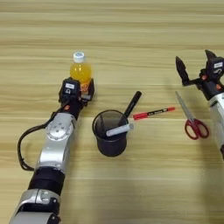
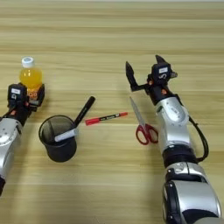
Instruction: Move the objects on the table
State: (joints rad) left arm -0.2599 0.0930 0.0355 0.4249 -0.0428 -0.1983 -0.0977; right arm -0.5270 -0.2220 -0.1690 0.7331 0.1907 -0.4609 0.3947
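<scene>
Nearest the robot, at about 6 o'clock of the table, stands the black mesh cup, upright, with the grey-white marker leaning across its rim: the pale barrel rests on the cup's mouth and a separate black marker in the cup points up and away toward 1 o'clock. Just beyond the cup, lying flat, is the thin red pen, its long axis running roughly 3 to 9 o'clock with a slight rise to the right. Further right lie the red-handled scissors, closed, with the handles near and the blade tip pointing away toward 11 o'clock. The right gripper hovers just past that tip, its two black fingers spread wide, so the scissors lie at about 6 o'clock from it and near. Its fingers stand roughly across the blades' long axis, which I judge suits a grasp lower down the blades. The right arm is plainly the nearer one for the scissors. At the far left, the left gripper is closed around the lower body of the orange juice bottle, which stands upright at about 10 o'clock from the cup, its white cap clear above the fingers.
</scene>
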